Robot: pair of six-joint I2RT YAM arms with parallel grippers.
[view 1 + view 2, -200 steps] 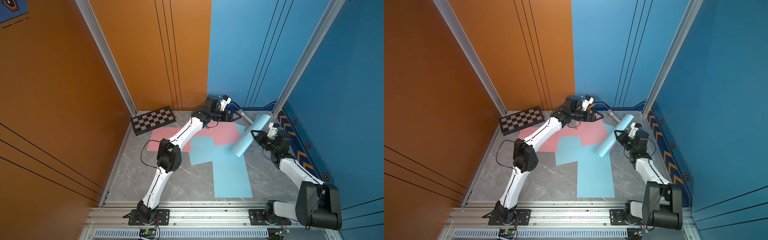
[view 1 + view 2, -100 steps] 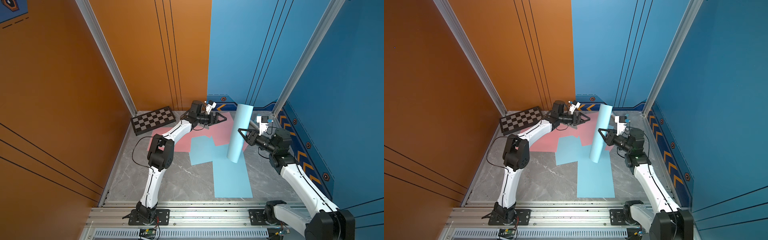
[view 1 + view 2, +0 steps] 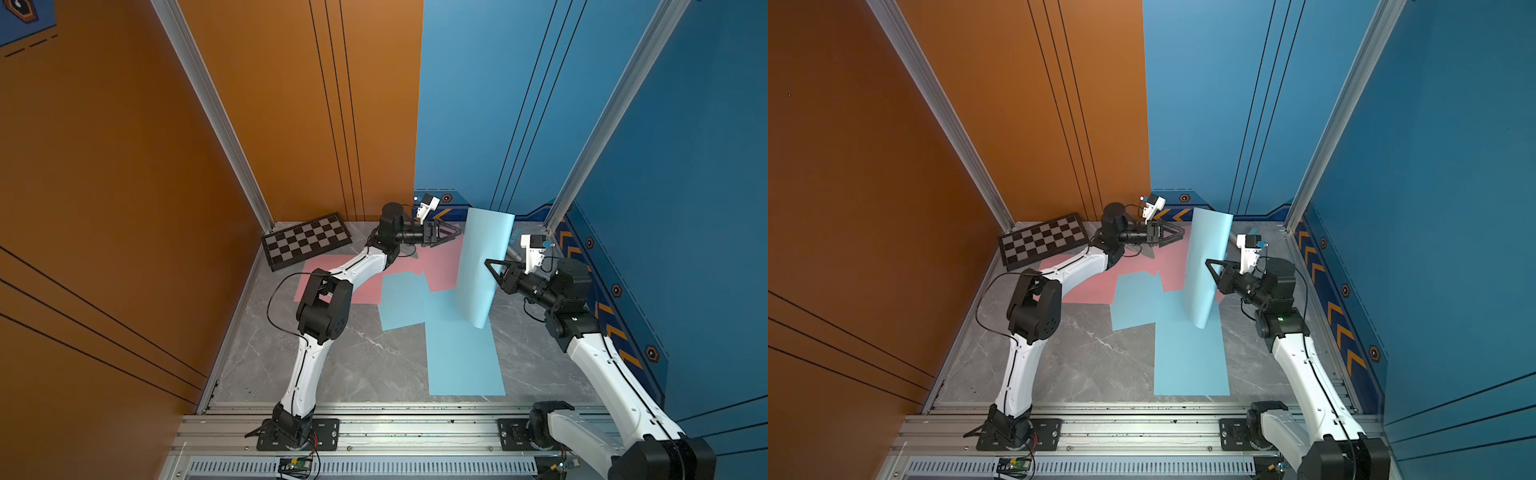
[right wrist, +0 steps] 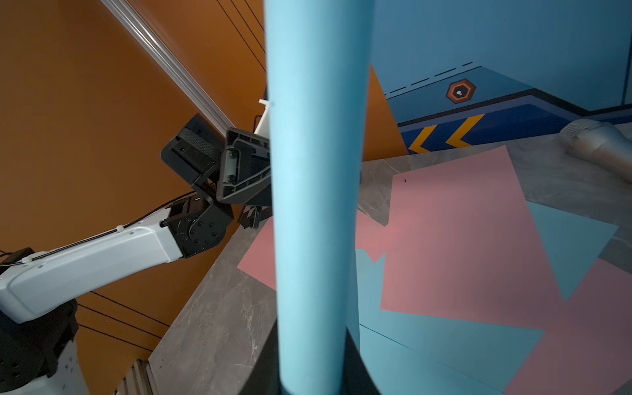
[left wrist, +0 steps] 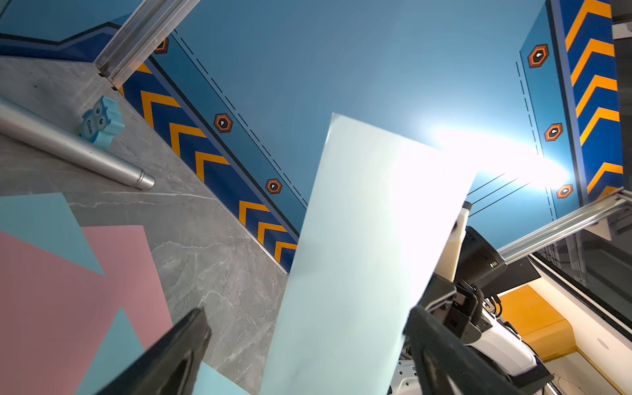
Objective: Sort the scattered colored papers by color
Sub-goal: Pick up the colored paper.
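My right gripper [image 3: 491, 272] [image 3: 1211, 270] [image 4: 314, 376] is shut on a light blue paper [image 3: 482, 266] [image 3: 1206, 266] [image 4: 314, 205], holding it upright and curled above the table. In both top views my left gripper [image 3: 459, 233] [image 3: 1180, 235] [image 5: 307, 321] stands open just left of that sheet's upper part, which fills the left wrist view [image 5: 359, 256] ahead of the spread fingers. Pink papers [image 3: 336, 276] [image 4: 458, 246] lie flat at the back. Two light blue papers [image 3: 401, 299] [image 3: 461, 357] lie flat and overlapping in the middle, one partly over the pink.
A black-and-grey checkered board [image 3: 305, 241] lies at the back left by the orange wall. A metal cylinder [image 5: 68, 147] [image 4: 602, 143] and a small blue owl block [image 5: 101, 121] sit in the far right corner. Walls close three sides; a rail [image 3: 374, 428] runs along the front.
The right arm lifted the light blue sheet from a low slant to upright and drew back. The left gripper pulled back to the left, then came right again toward the sheet.
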